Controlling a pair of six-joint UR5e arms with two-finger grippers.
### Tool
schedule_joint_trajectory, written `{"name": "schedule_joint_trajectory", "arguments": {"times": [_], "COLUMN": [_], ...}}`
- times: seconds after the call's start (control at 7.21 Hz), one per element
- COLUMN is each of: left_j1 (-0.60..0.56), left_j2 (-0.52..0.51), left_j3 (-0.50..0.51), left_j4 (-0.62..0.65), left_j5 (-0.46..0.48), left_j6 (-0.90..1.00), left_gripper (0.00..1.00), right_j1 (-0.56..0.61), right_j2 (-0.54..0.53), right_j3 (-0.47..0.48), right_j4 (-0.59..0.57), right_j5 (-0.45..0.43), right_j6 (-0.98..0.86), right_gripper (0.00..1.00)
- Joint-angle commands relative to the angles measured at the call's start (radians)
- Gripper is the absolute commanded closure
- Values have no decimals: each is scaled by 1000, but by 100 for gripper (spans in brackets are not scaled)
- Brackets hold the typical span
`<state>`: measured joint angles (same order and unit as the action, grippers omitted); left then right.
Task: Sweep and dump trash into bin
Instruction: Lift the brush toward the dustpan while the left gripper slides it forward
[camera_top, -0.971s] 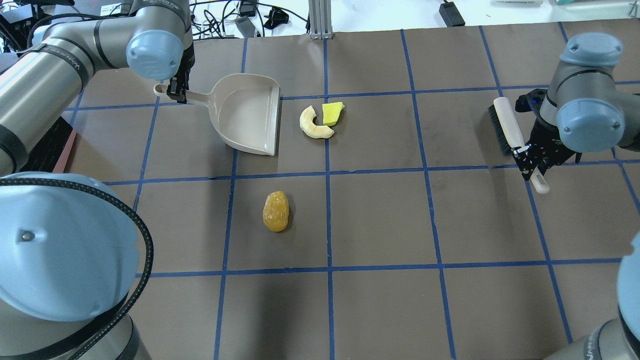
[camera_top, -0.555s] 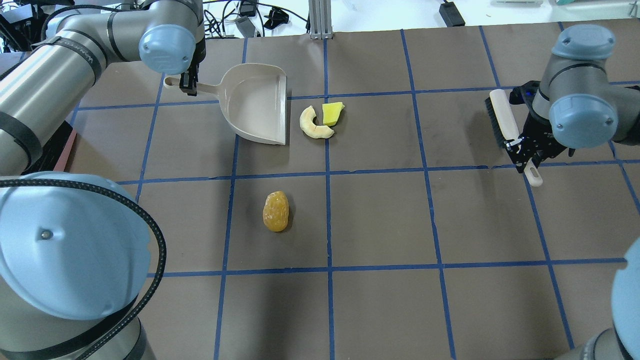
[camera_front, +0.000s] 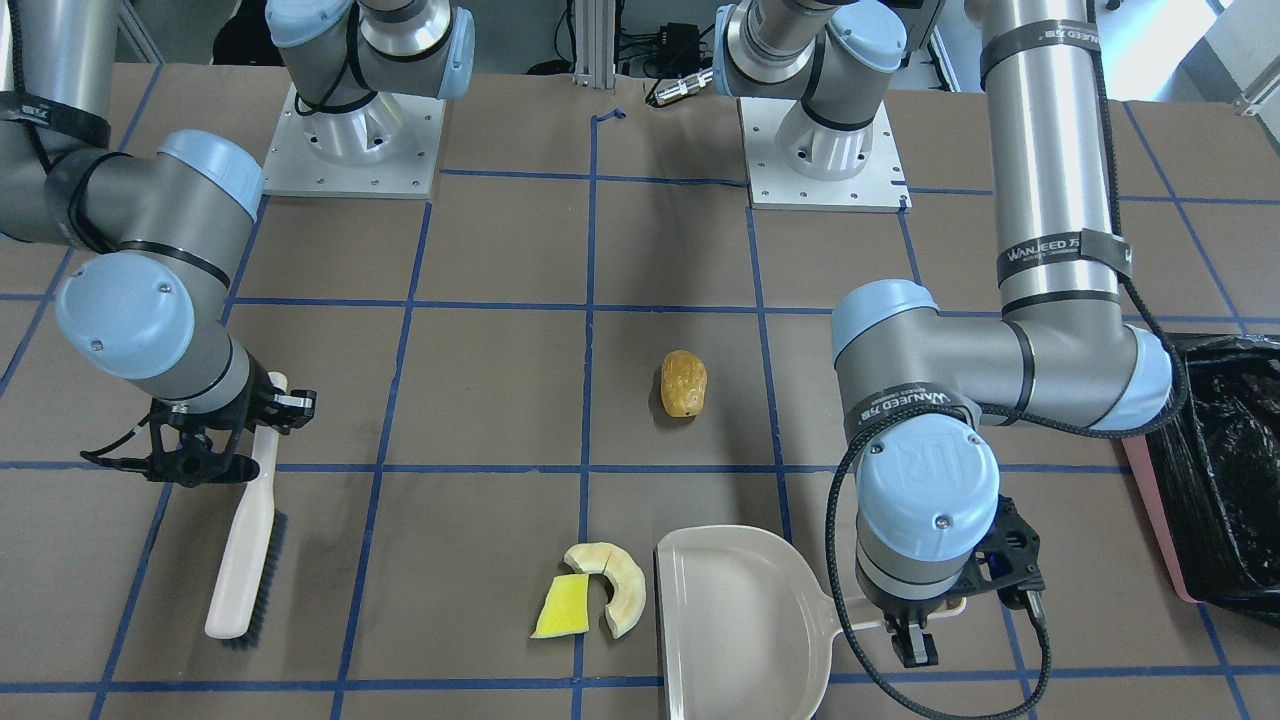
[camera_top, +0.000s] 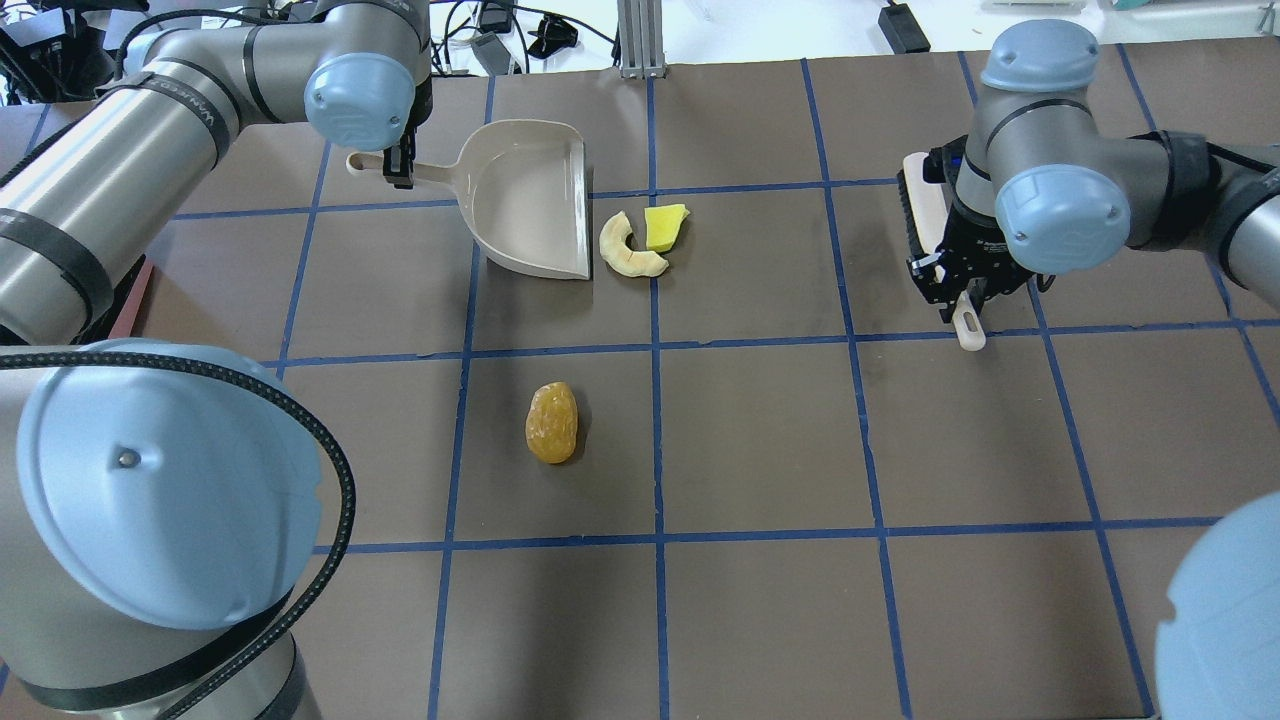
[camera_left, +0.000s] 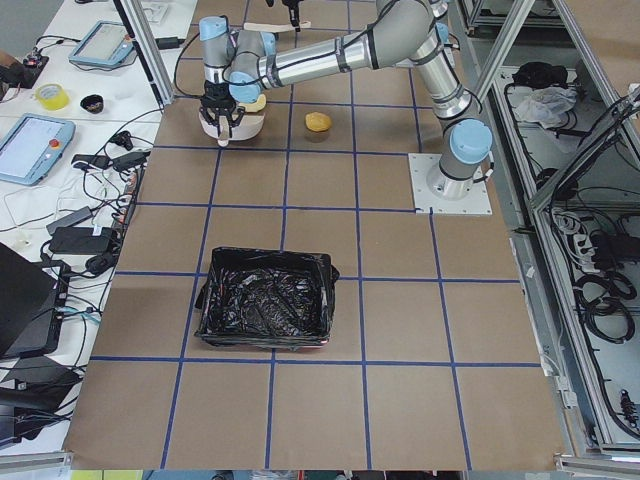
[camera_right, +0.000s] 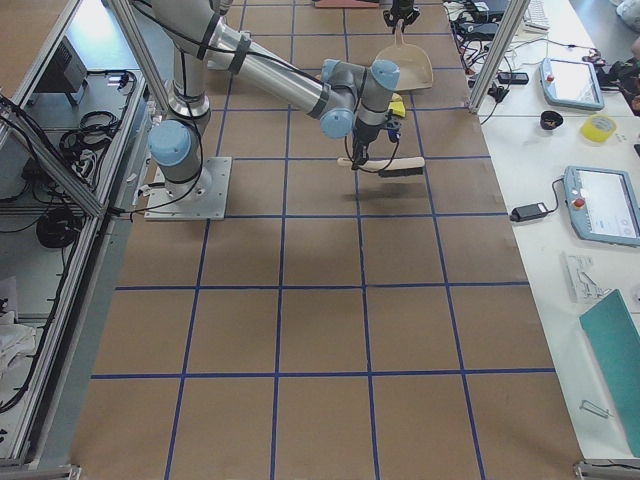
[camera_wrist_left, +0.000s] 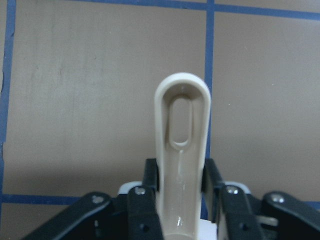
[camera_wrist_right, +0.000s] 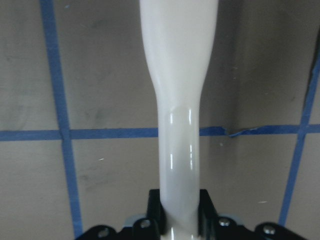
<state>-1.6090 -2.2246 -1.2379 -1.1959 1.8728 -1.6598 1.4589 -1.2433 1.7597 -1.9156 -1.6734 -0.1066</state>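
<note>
Lump (camera_front: 684, 383), rind (camera_front: 622, 588) and wedge (camera_front: 560, 607) all lie on the table (camera_front: 500, 260) as we face the robot: the golden-brown lump near the middle, the pale rind touching the yellow wedge, just beside the mouth of the dustpan (camera_front: 740, 620). The left gripper (camera_front: 915, 635) grips the dustpan's handle, the right gripper (camera_front: 272, 402) grips the handle of a brush (camera_front: 245, 560), and the black-lined bin (camera_front: 1200, 500) sits on the table on the robot's left. From overhead we see the dustpan's lip just short of the rind, and the brush well apart from all three pieces. From the left end, the bin stands nearest us, far from the dustpan. Our wrist cameras show both grippers closed tight against their handles.
</note>
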Motion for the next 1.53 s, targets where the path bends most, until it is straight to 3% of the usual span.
{"name": "schedule_joint_trajectory", "arguments": {"times": [0.0,0.28,0.42,0.83,1.11,1.39], "left_j1": [-6,-26,-35,-40,-55,-63], "left_j2": [-7,-3,9,17,29,34], "left_j3": [-9,-56,-95,-106,-104,-103], "left_j4": [-4,-16,-16,-16,-16,-14], "left_j5": [8,8,20,20,20,20], "left_j6": [-1,8,9,9,9,5], "left_gripper": [100,100,100,100,100,100], "right_j1": [62,193,208,329,380,423], "right_j2": [15,27,48,108,203,240], "right_j3": [-38,-52,-69,-129,-240,-270], "right_j4": [67,63,64,58,63,66], "right_j5": [46,50,97,155,196,196], "right_j6": [68,249,293,459,499,527], "right_gripper": [100,100,100,100,100,100]}}
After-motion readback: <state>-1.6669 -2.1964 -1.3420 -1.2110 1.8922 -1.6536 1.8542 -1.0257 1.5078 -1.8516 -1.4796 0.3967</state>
